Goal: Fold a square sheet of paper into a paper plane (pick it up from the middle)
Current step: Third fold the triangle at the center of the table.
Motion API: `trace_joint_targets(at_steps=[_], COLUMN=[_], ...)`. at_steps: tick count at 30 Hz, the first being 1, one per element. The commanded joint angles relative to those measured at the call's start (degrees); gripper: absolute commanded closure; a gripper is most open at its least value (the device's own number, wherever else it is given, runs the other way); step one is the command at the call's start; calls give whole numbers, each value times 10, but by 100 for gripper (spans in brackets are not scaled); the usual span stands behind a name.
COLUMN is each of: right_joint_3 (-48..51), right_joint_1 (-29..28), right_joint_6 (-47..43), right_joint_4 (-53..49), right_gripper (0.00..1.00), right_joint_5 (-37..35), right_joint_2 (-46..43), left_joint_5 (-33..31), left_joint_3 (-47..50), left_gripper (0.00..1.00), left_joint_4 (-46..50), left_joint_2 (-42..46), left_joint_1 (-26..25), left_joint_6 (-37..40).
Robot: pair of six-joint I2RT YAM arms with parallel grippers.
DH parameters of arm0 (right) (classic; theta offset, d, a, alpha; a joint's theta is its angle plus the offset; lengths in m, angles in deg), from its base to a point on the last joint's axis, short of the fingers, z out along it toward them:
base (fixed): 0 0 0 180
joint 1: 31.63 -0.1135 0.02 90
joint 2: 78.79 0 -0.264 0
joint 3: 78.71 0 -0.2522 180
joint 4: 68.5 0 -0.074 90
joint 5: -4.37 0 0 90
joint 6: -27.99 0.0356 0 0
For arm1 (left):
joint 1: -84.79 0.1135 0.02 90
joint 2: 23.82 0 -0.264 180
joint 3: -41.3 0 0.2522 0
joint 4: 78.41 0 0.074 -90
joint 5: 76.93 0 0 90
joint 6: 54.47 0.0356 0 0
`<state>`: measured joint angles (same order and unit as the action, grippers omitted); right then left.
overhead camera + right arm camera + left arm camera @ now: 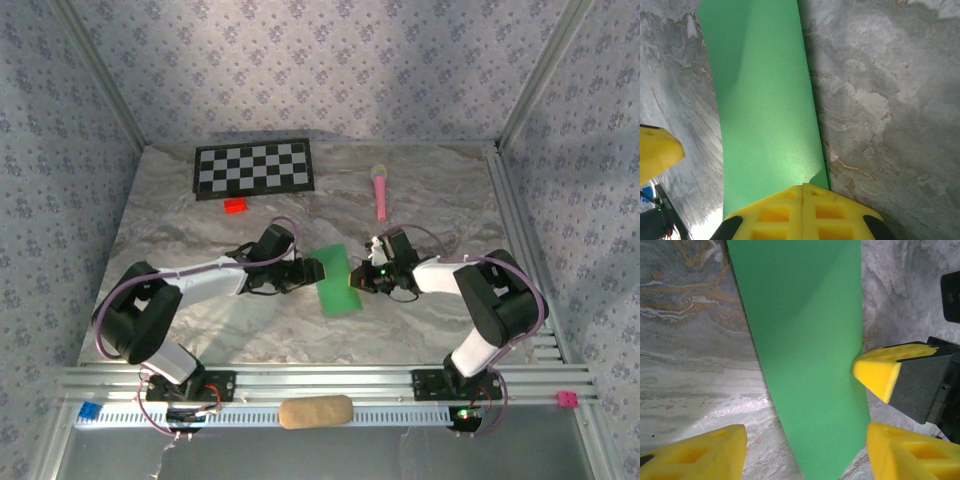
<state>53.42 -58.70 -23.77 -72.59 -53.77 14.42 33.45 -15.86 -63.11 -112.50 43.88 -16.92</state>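
Note:
The square sheet of paper (337, 280) is bright green and doubled over into a long strip at the middle of the marbled table. My right gripper (362, 280) is shut on the strip's right long edge; its yellow fingers (803, 200) meet flat with the paper (765, 100) running in between them. My left gripper (312, 270) comes from the left and stands open. Its two yellow fingertips sit either side of the strip's near end (806, 440) without touching the green paper (805, 340). The right gripper's yellow tip (880, 367) presses the strip's edge in the left wrist view.
A black-and-white checkerboard (254, 167) lies at the back left, with a small red block (236, 206) in front of it. A pink microphone-shaped toy (381, 190) lies at the back right. A tan oblong (315, 411) rests on the front rail.

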Motion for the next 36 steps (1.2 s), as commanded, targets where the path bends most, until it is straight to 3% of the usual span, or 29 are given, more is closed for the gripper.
trace_joint_targets(at_steps=[1, 12, 36], right_joint_3=[28, 32, 42], right_joint_1=[1, -15, -29], right_joint_6=[33, 76, 96], right_joint_4=[-13, -33, -16], right_gripper=[97, 97, 98], right_joint_5=[-31, -72, -96], right_joint_2=[10, -3, 2], left_joint_5=[7, 9, 25], left_joint_3=[-11, -11, -1], left_gripper=[36, 48, 59], left_joint_4=[-9, -27, -88], left_joint_2=[-9, -40, -85], left_joint_1=[-2, -3, -2], left_joint_6=[-12, -42, -91])
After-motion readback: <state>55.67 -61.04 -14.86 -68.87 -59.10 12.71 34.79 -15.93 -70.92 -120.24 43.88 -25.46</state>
